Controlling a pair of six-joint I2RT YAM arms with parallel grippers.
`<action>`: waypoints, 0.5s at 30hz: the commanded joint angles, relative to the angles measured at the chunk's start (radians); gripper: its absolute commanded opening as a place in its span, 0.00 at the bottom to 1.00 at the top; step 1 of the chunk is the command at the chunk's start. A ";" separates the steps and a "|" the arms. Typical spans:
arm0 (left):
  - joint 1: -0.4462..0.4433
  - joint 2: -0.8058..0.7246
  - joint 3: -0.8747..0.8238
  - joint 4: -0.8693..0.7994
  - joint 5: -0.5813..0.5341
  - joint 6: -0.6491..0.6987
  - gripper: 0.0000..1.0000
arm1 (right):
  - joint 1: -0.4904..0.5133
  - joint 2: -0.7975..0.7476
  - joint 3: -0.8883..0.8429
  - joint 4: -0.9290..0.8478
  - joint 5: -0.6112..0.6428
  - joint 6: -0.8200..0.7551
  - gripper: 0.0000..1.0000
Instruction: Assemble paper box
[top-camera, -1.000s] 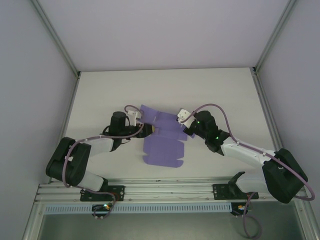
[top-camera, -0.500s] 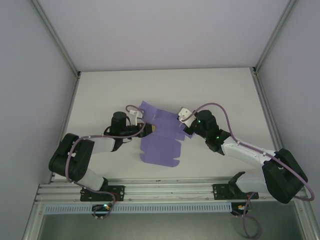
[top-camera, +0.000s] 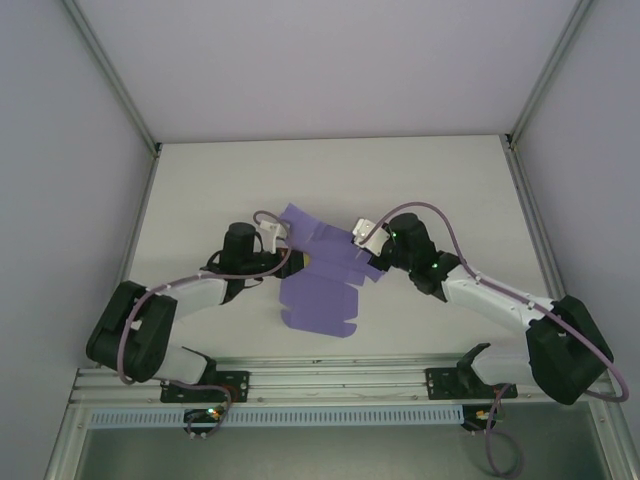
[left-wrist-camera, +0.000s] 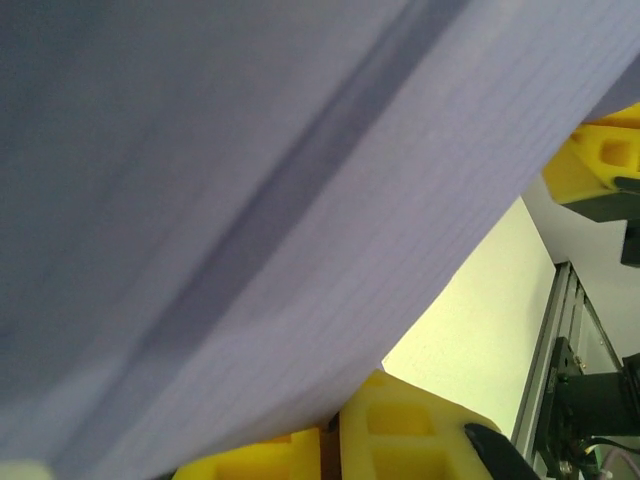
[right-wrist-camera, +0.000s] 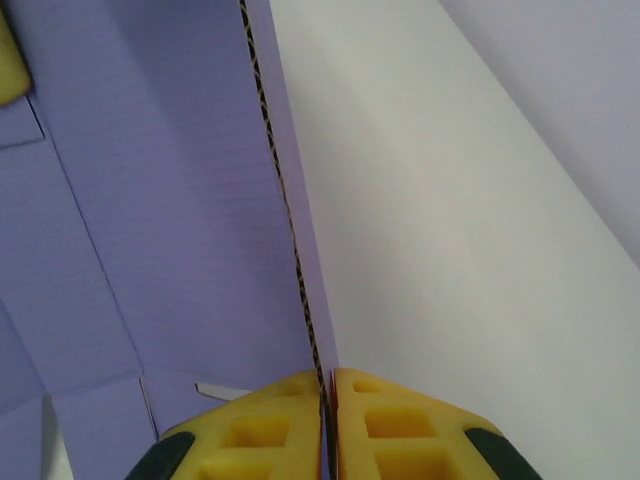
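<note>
The box (top-camera: 318, 297) is an unfolded sheet mid-surface (top-camera: 210, 180), between the arms. Left jaws are closed on its left edge, and right jaws are pinched shut on its right flap's edge. Likely step: raising the side walls. Next, both sides need folding up along their creases evenly, without tearing.

You've got the paper box (top-camera: 320, 285) held up mid-table (top-camera: 330, 170), between the two grippers. Left gripper (top-camera: 297, 258) sits at its left edge, right gripper (top-camera: 372, 258) at its right edge, farther back.
</note>
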 joint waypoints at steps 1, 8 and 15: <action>-0.014 -0.024 0.029 -0.047 0.015 0.056 0.08 | -0.009 0.029 0.051 -0.082 -0.061 -0.062 0.14; -0.016 -0.031 0.023 -0.034 0.024 0.053 0.06 | -0.024 0.055 0.057 -0.066 -0.116 -0.078 0.22; -0.016 -0.040 0.008 -0.004 0.037 0.047 0.06 | -0.057 0.087 0.066 -0.083 -0.122 -0.081 0.22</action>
